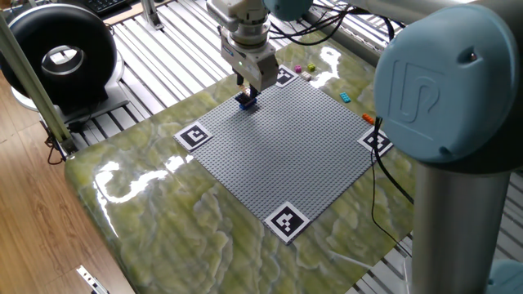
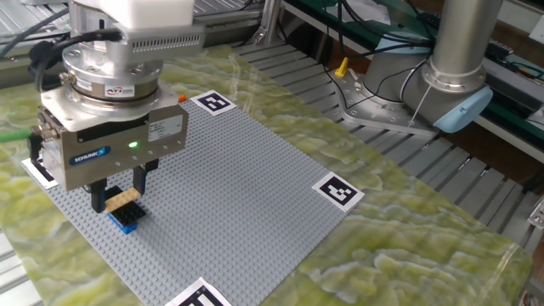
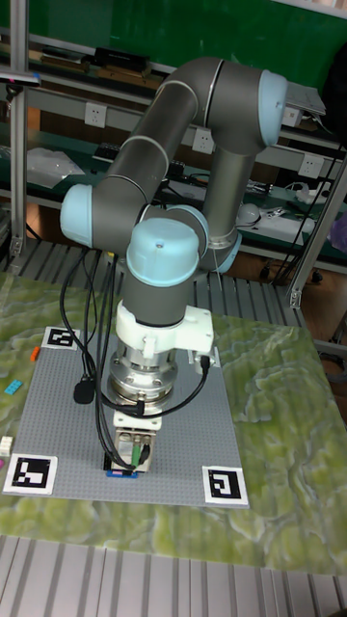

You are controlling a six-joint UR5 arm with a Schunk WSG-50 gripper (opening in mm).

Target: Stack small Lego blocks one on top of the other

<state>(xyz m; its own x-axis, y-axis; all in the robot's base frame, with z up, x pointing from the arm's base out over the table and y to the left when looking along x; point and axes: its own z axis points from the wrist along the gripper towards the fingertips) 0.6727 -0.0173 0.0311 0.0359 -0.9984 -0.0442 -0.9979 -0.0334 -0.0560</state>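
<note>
My gripper (image 2: pixel 120 194) is shut on a small tan Lego block (image 2: pixel 124 198), which it holds tilted just over a dark block on a blue block (image 2: pixel 127 219) at the near-left part of the grey baseplate (image 2: pixel 255 178). I cannot tell whether the tan block touches the dark one. In one fixed view the gripper (image 1: pixel 250 88) hides the tan block, and the dark and blue blocks show below it. In the tall fixed view the gripper (image 3: pixel 126 461) covers the stack, with a blue edge (image 3: pixel 120 473) showing.
Loose small blocks lie off the plate: magenta (image 1: pixel 298 69), green (image 1: pixel 310 68), cyan (image 1: pixel 346 97) and orange (image 1: pixel 368 119). Black-and-white marker squares (image 2: pixel 337 191) sit at the plate's corners. The arm's base (image 2: pixel 455 59) stands at the table's far side.
</note>
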